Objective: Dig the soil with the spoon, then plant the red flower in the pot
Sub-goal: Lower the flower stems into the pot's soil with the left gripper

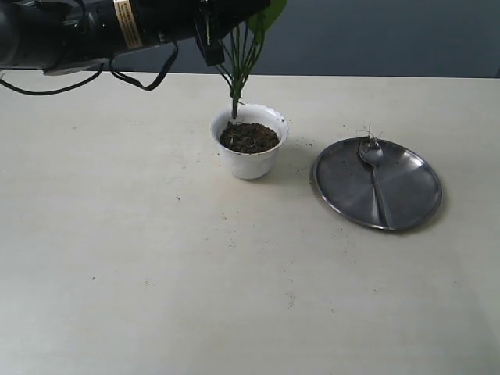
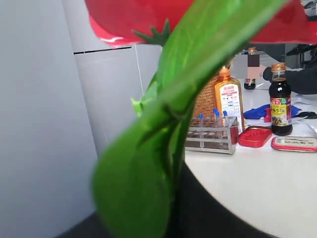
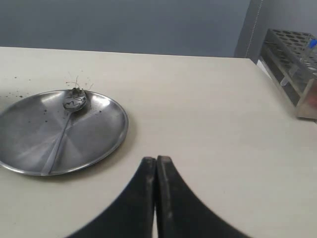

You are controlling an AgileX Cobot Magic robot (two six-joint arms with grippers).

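Note:
The red flower's thin green stems (image 1: 238, 66) hang from my left gripper (image 1: 230, 27), which is shut on them above the pot (image 1: 251, 166). The stem tips touch the dark soil (image 1: 248, 137) at the pot's back-left rim. In the left wrist view a blurred green leaf (image 2: 148, 163) and the red petal (image 2: 129, 15) hide the jaws. The spoon (image 1: 375, 168) lies on the steel plate (image 1: 406, 195), head at the far edge with soil fibres on it. My right gripper (image 3: 156, 159) is shut and empty above the table, near the spoon (image 3: 69, 111) and plate (image 3: 29, 144); it is outside the exterior view.
Soil crumbs are scattered on the table around the pot. A black cable (image 1: 141, 78) droops from the left arm. A test tube rack (image 3: 294, 64) stands off to the side. The left wrist view shows another table with a rack (image 2: 210, 134), bottles (image 2: 280, 99) and a red tray (image 2: 255, 136).

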